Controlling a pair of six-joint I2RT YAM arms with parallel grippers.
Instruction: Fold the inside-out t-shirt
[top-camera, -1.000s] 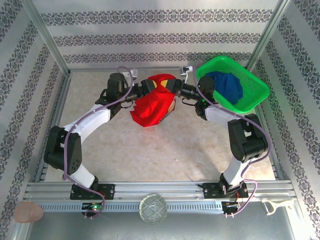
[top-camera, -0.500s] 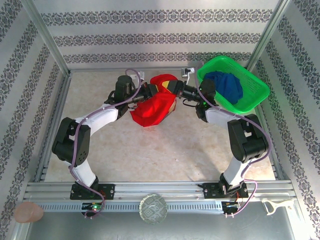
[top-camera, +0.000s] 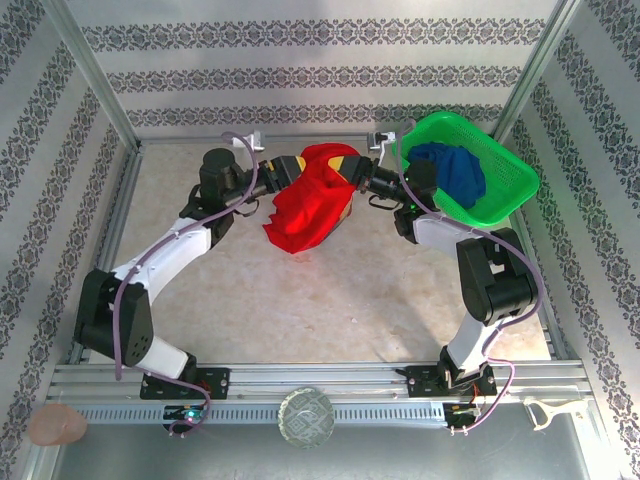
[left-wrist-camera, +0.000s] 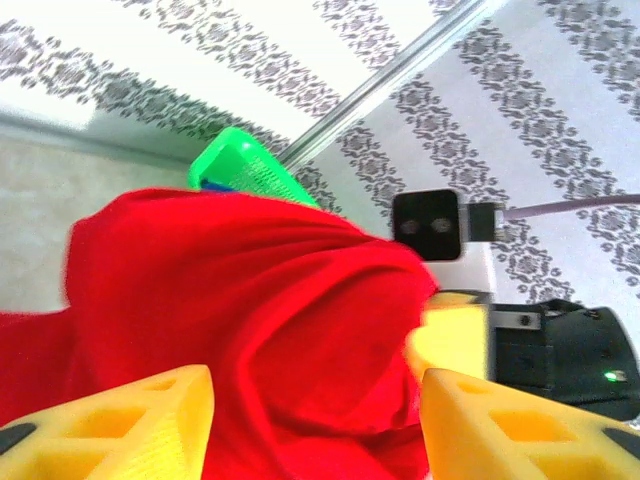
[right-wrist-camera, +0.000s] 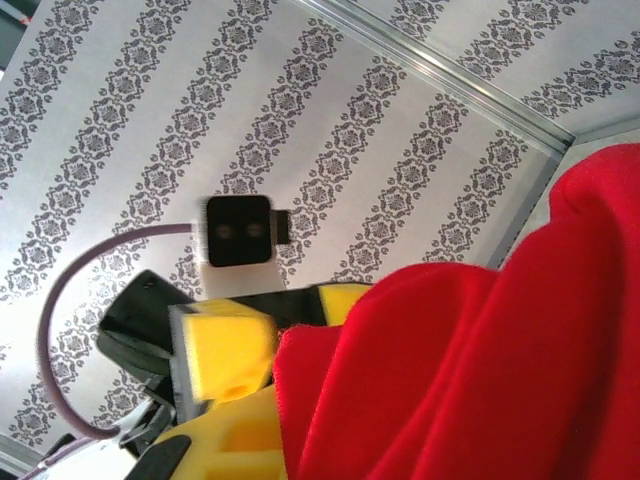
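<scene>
bench (top-camera: 330, 300): beige mottled top, metal frame round it
green basket (top-camera: 515, 187): on far right corner
red t-shirt (top-camera: 310, 205): over far middle, contact with bench unclear

A red shirt (top-camera: 308, 205) is showing beside a green basket (top-camera: 510, 200) holding blue cloth (top-camera: 455, 172); walls (top-camera: 320, 60) are showing grey floral stripes.

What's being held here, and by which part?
The red t-shirt, by bunched cloth at its raised end, in the shut right gripper; left gripper open.
</scene>
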